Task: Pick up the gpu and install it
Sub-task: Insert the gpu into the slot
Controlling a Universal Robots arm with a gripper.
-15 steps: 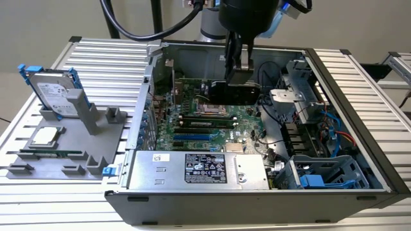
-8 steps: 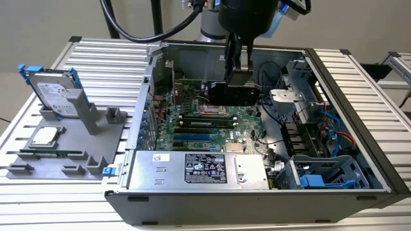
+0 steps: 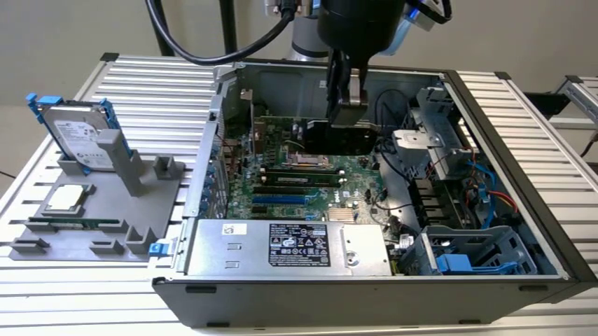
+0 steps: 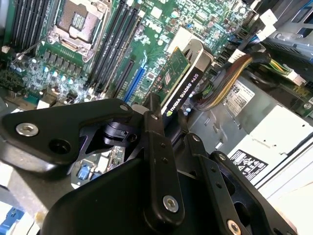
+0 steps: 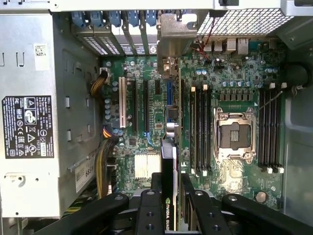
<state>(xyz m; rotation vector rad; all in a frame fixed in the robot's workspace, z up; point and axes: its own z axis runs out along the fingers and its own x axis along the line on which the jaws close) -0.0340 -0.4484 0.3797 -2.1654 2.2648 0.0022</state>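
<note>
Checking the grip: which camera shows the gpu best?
The second wrist view: the gpu shows its green face and black edge, clamped in the end effector. The exterior view shows its black side over the motherboard; the first wrist view shows it edge-on.

Arm [image 3: 360, 24]: glossy black wrist housing, grey joint with light-blue ring behind. Thick black cables [image 3: 178, 38] loop off it. Gripper [image 5: 171, 186]: matte black bar links, silver screws [image 4: 170, 203] at the pivots.

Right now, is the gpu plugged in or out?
Out: the claw holds the gpu on edge, lifted above the motherboard.
</note>
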